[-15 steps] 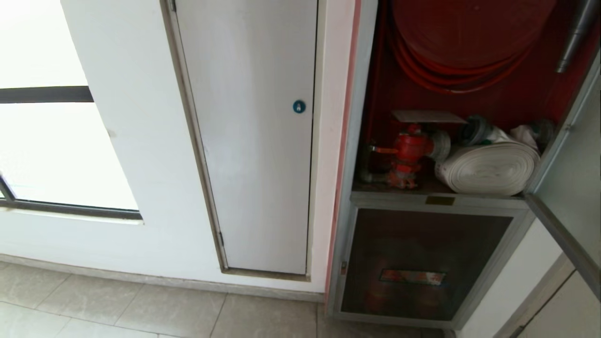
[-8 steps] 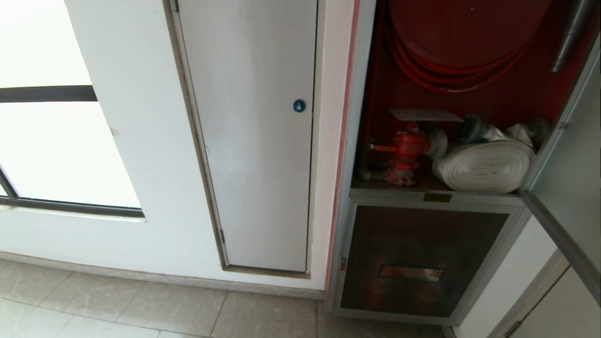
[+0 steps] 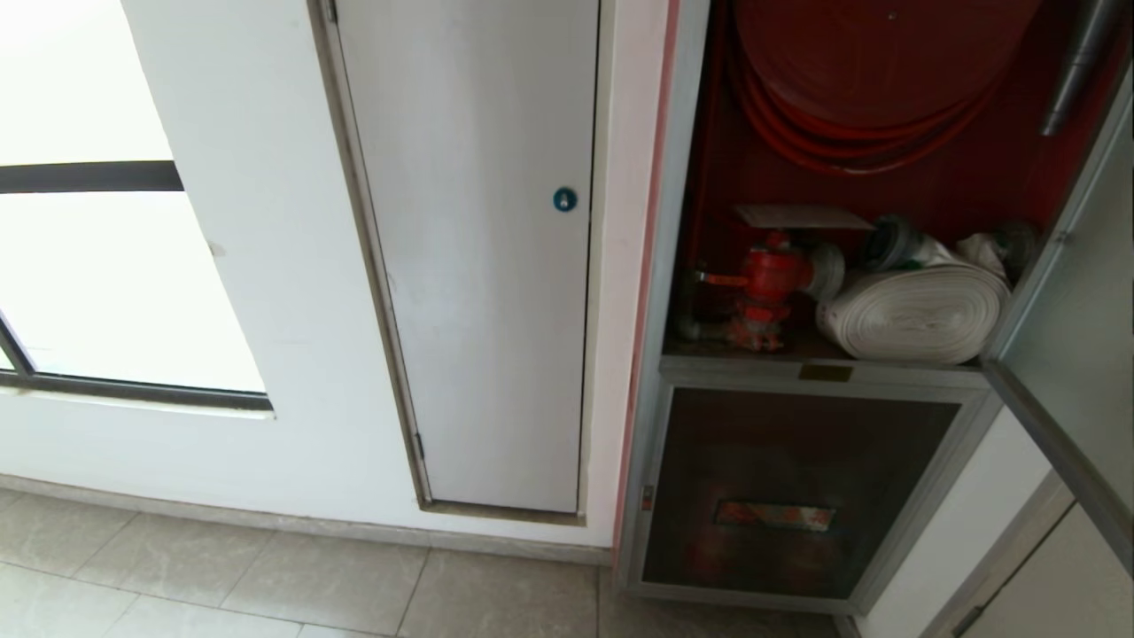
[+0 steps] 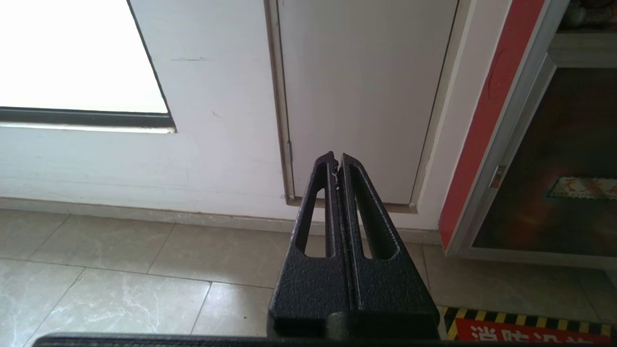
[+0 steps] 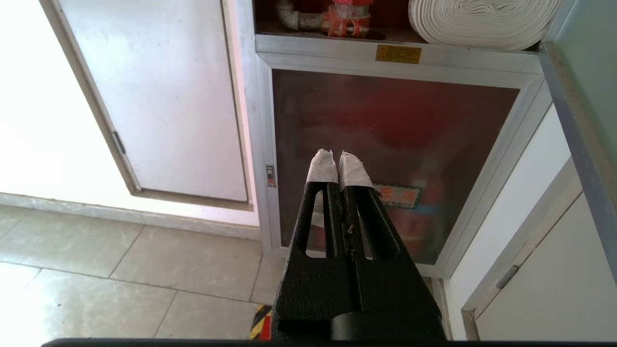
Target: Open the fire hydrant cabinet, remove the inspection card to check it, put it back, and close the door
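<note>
The tall silver-framed fire hydrant cabinet (image 3: pixel 824 377) stands open, its pale grey-green glass door (image 3: pixel 1076 337) swung out at three o'clock. The thin white inspection card (image 3: pixel 802 217) lies flat on the red valve (image 3: pixel 766 275), long axis nine-to-three. The right gripper (image 5: pixel 339 161) – tips pressed together, empty – sits low, the card at its twelve o'clock; it looks nearer. The left gripper (image 4: pixel 336 161) – likewise closed and empty – faces the plain white panel (image 3: pixel 478 257).

Wall (image 3: pixel 292 292): white, plain.
Window (image 3: pixel 97 283): bright, dark-framed.
Panel (image 3: pixel 478 310): white, flush, blue round lock (image 3: pixel 564 199).
Floor (image 3: pixel 266 576): pale beige tiles.
</note>
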